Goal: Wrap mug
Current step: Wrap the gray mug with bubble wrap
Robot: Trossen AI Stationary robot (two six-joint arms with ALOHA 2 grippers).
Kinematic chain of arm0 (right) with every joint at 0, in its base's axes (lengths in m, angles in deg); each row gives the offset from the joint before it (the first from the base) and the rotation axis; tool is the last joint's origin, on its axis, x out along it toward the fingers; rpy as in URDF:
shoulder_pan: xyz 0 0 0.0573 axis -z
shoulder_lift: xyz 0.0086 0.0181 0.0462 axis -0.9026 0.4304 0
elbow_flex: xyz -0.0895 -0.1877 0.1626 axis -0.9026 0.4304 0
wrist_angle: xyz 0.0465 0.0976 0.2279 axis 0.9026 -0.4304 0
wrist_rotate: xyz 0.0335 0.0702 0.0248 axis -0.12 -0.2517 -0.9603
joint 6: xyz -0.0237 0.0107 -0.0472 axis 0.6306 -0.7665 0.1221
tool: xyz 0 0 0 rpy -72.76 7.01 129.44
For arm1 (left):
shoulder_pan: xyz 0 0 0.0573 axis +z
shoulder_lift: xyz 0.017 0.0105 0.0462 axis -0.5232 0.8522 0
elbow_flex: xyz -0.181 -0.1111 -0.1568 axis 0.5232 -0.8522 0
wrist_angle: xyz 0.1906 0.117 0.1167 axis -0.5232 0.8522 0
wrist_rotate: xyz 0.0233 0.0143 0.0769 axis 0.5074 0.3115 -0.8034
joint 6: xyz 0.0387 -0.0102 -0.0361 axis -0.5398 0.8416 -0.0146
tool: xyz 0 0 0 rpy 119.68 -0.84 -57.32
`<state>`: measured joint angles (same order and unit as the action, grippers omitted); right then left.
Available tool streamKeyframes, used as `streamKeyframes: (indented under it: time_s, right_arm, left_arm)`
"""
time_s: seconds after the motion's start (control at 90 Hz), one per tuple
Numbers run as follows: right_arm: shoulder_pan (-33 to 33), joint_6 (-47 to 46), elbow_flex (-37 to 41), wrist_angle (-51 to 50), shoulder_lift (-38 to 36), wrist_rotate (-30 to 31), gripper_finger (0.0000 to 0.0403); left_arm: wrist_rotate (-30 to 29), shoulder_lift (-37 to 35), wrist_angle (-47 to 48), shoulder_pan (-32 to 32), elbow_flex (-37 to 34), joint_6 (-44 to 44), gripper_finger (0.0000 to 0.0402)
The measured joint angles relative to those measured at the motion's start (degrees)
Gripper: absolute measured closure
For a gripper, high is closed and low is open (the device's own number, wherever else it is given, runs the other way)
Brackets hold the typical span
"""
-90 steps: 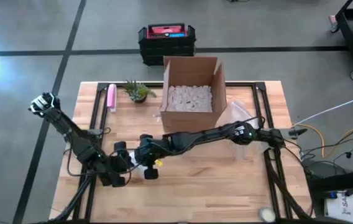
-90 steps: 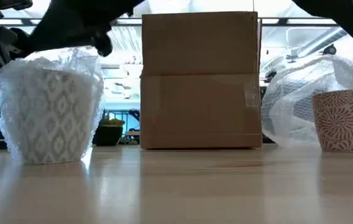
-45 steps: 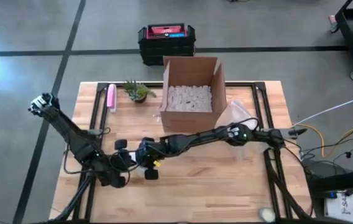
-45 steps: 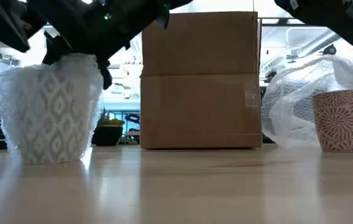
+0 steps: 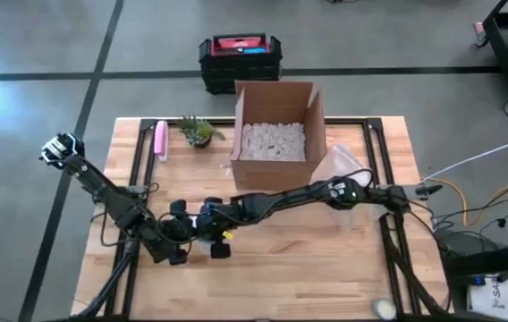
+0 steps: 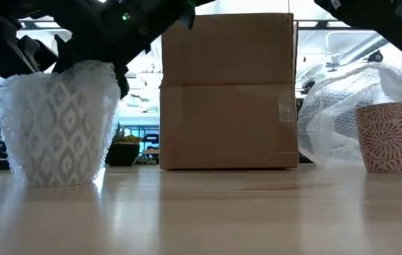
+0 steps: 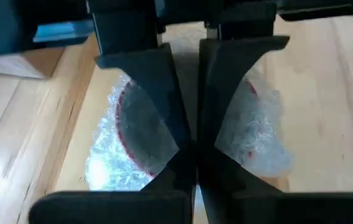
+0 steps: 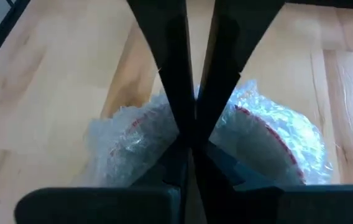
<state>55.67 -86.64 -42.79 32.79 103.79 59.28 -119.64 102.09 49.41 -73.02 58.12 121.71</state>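
At about eight o'clock on the wooden table (image 5: 263, 250), well back from its front edge, stands the mug (image 6: 58, 127), a white patterned cup with a red rim, already sheathed in bubble wrap (image 6: 13, 92) that bunches above its lip. The left gripper (image 5: 181, 234) sits at the mug's nine o'clock side; in its wrist view the two fingers (image 7: 164, 93) stand nearly together, tips meeting over the rim, and seem to pinch wrap rather than the cup itself. The right gripper (image 5: 211, 222) reaches across from three o'clock and hangs right over the mug; its fingers (image 8: 176, 74) are also drawn narrow, closing on the film at the rim. Further along, at twelve o'clock, an open cardboard box (image 5: 275, 125) holds white packing filler, with a small potted plant (image 5: 198, 131) and a pink tube (image 5: 160, 139) off toward eleven. At three o'clock a second mug (image 6: 388, 137) with a red pattern stands beside a loose heap of plastic (image 6: 342, 113). The risk seems to be in the tuck: both grippers crowd one small rim, so a pull from either could drag the light cup sideways or tip it, and thin film pinched this narrowly could slip free and spring back open, undoing the wrap.
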Motion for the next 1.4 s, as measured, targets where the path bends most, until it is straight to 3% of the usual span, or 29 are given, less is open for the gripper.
streamKeyframes:
  time_s: [0.222,0.533,0.722,0.844,0.989,1.178,1.289,1.4]
  right_arm:
    - [0.53,2.95,-1.54,-0.80,-2.20,2.87,0.0389]
    - [1.10,-0.20,-0.23,0.35,1.13,3.65,0.0389]
    - [1.01,-0.75,0.07,0.16,1.31,3.28,0.0389]
    - [1.01,-0.47,0.10,0.28,1.29,3.27,0.0389]
    - [1.01,1.61,0.15,0.28,1.29,3.24,0.0389]
    - [1.01,1.57,0.17,0.43,1.29,3.28,0.0389]
    - [1.01,1.46,0.17,0.50,1.29,3.28,0.0389]
    - [0.99,1.44,0.23,1.06,1.29,3.28,0.0389]
  left_arm:
    - [-3.61,0.09,-0.62,-0.11,0.56,0.65,0.0402]
    - [-4.06,-0.12,-0.59,-0.09,0.63,0.95,0.0402]
    - [-3.89,-0.46,2.06,0.00,5.75,-2.86,0.0402]
    - [-2.93,-0.48,10.48,-0.29,11.16,-2.96,0.0402]
    - [-1.12,-0.61,23.11,-1.46,14.46,4.00,0.0402]
    - [3.53,-0.76,27.66,-6.18,9.58,15.65,0.0402]
    - [3.37,-0.71,24.37,-9.82,4.83,22.12,0.0402]
    - [2.68,-0.27,14.04,-10.48,-1.31,22.37,0.0402]
